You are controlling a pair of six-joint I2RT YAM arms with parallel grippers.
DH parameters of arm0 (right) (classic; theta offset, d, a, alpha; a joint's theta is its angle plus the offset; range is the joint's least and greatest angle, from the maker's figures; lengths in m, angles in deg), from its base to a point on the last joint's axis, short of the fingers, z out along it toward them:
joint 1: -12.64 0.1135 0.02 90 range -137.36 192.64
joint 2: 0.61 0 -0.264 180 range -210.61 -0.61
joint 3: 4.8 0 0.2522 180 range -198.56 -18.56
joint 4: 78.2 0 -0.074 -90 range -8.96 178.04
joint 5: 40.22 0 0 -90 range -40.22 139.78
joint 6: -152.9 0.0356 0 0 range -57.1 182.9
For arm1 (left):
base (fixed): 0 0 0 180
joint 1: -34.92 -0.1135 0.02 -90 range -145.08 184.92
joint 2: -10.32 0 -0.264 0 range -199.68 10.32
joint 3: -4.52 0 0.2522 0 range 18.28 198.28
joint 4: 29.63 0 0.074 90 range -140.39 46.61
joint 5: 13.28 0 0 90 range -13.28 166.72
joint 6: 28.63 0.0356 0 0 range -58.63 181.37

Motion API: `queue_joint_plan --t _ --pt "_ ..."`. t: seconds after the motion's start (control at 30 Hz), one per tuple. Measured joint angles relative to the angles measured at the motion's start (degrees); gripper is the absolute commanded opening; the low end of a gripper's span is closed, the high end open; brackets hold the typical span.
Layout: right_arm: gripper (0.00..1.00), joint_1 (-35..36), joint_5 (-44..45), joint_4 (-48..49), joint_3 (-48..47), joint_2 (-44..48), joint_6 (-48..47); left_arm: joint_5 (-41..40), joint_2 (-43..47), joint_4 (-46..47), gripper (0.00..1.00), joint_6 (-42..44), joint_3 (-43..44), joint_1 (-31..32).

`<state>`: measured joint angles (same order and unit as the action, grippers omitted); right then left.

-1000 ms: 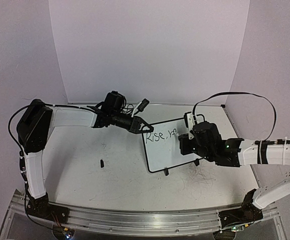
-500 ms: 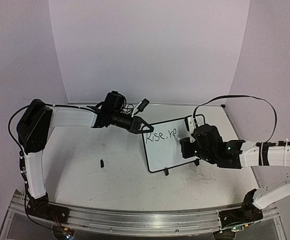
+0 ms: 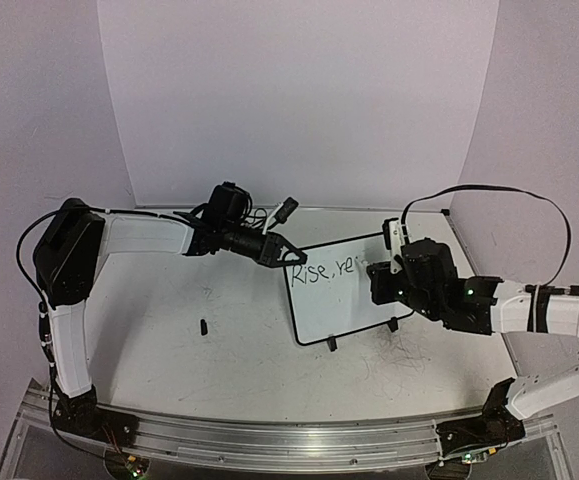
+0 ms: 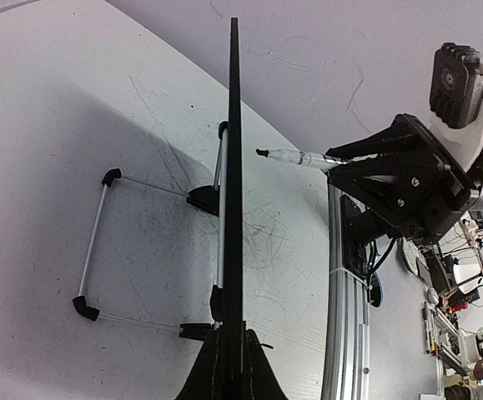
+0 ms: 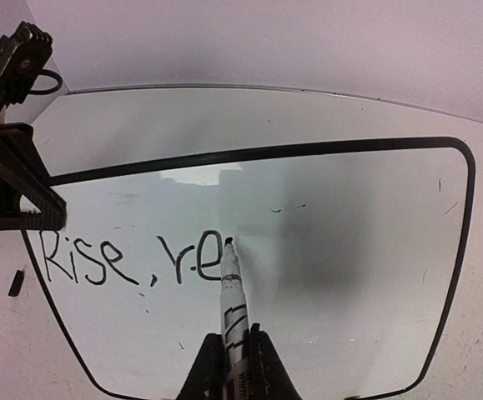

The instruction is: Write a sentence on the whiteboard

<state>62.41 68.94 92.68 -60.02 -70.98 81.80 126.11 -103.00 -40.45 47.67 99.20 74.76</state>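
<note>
The small black-framed whiteboard point(image 3: 337, 298) stands tilted on its wire stand at table centre; it also fills the right wrist view point(image 5: 333, 275). The sentence point(image 5: 133, 260) reads "Rise, re" in black marker; it also shows in the top view point(image 3: 324, 271). My left gripper point(image 3: 287, 256) is shut on the board's upper left edge; in the left wrist view point(image 4: 233, 350) the board point(image 4: 234, 167) shows edge-on. My right gripper point(image 5: 233, 354) is shut on a white marker point(image 5: 231, 292), tip at the board just right of the "e". The marker also shows in the left wrist view point(image 4: 295, 157).
A small black marker cap point(image 3: 203, 326) lies on the scuffed white tabletop point(image 3: 169, 330) left of the board. The board's wire stand point(image 4: 99, 242) juts out behind it. Purple walls close the back and sides. An aluminium rail point(image 3: 269, 440) runs along the near edge.
The right gripper has moved right along the board with the marker; the writing has grown from "Rise, r" to "Rise, re". The left arm has not moved.
</note>
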Motion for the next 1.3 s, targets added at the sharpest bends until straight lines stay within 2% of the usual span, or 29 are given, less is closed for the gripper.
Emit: queue_joint_plan --t 0.73,1.3 --pt "0.0 -0.15 3.87 1.22 0.0 -2.57 -0.03 0.04 0.0 0.0 0.0 0.0 0.0 0.0" --pt "0.0 -0.15 1.37 2.08 0.6 -3.13 -0.86 -0.01 0.0 -0.01 0.0 0.0 0.0 0.0"
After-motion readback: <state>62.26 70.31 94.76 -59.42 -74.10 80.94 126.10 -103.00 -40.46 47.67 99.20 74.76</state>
